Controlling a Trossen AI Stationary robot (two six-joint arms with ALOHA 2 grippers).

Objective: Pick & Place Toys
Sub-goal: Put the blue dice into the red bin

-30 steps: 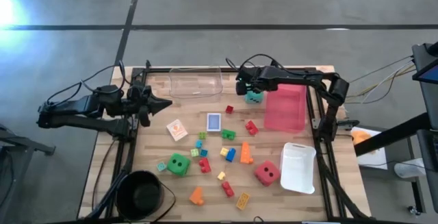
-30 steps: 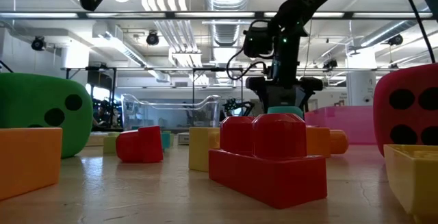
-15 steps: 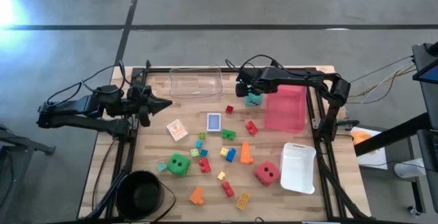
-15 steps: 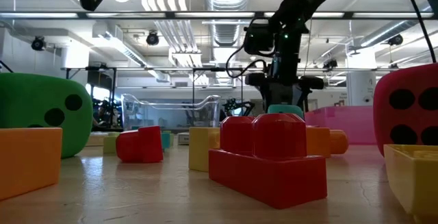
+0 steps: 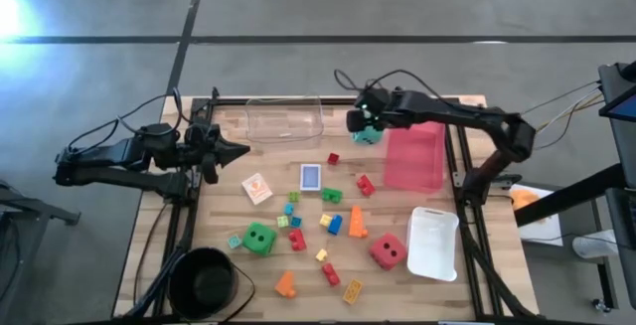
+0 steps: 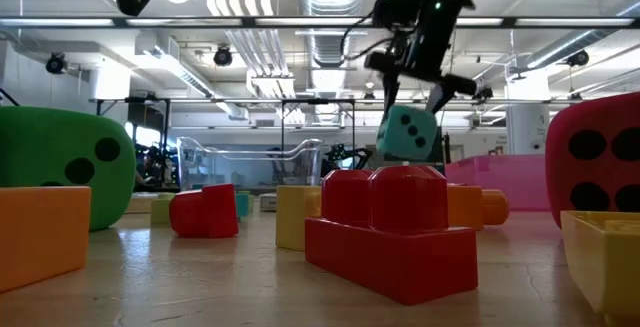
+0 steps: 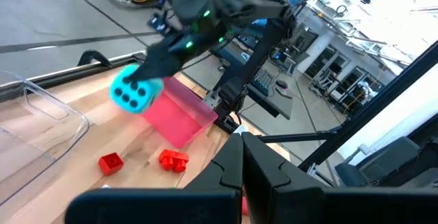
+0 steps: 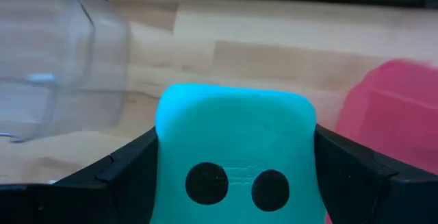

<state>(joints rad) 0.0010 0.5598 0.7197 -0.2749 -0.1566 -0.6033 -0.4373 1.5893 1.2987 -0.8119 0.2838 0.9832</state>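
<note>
Right gripper [image 5: 362,124] fingers clamp the teal die [image 6: 408,133] above the table [image 5: 278,161]; left gripper [image 5: 238,150] waits, fingers closed.

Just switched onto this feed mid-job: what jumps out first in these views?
The right tool holds the teal dice in the air, between the clear tray and the pink tray. Small bricks lie scattered across the table's middle, with the green dice and red dice among them. The left tool waits shut at the left edge.
</note>
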